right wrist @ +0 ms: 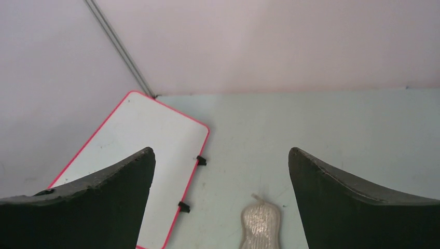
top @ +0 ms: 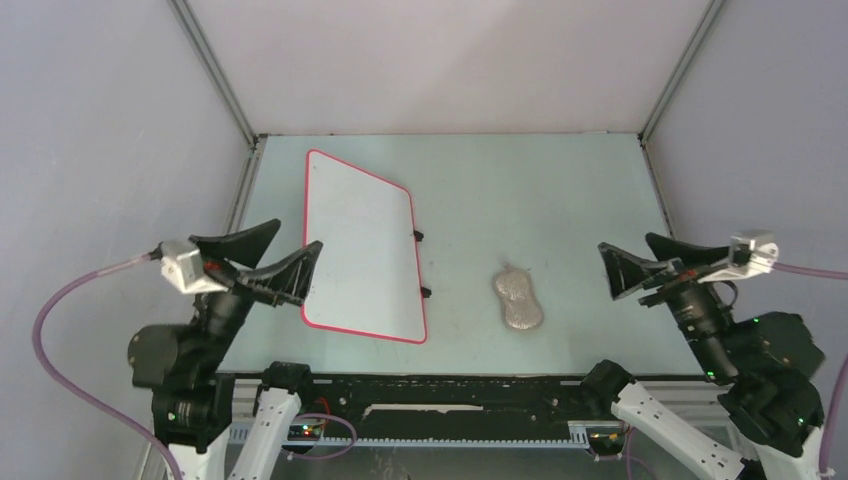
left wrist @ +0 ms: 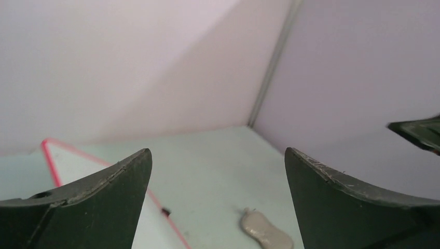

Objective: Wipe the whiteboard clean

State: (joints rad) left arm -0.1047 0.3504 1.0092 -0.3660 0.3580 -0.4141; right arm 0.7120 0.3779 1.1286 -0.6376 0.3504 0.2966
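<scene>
left gripper (top: 298,238) wide open, empty | right gripper (top: 623,245) wide open, empty | whiteboard (top: 360,240) seemingly blank

We find the board (top: 360,250) flat on the bench (top: 540,190), its left edge by the left pincer (top: 298,237); the pad (top: 517,300) lies between board and right pincer (top: 624,243).
</scene>
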